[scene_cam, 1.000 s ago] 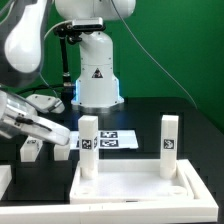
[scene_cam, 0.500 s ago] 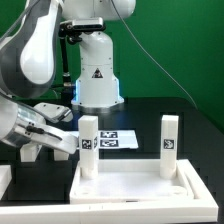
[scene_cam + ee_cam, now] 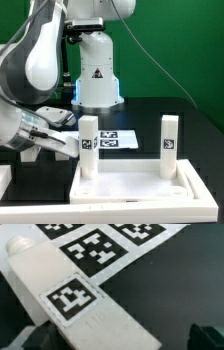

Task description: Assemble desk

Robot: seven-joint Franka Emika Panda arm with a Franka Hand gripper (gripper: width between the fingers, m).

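- I see the claw (image 3: 122, 339) spread, its fingers (image 3: 207, 336) flanking a loose leg post (image 3: 75, 297) lying on the counter (image 3: 170, 291).
- Two upright posts (image 3: 88, 147) (image 3: 168, 146) stand on the top panel (image 3: 130, 186).

The exterior view is bright and evenly lit, and its shadows are faint and soft. The glossy robot arm (image 3: 40, 60) carries pale highlights and looks smeared where it comes close to the lens. A blue glow edges the foot of the robot base (image 3: 97, 70). The black table (image 3: 195, 125) stays dark with a slight sheen. The desk top panel (image 3: 130, 185) is nearly washed-out white. The wrist view is soft throughout: the leg post (image 3: 75, 300) has fuzzy tag edges, the marker board (image 3: 100, 249) is blurred, and the dark jaws are out of focus.
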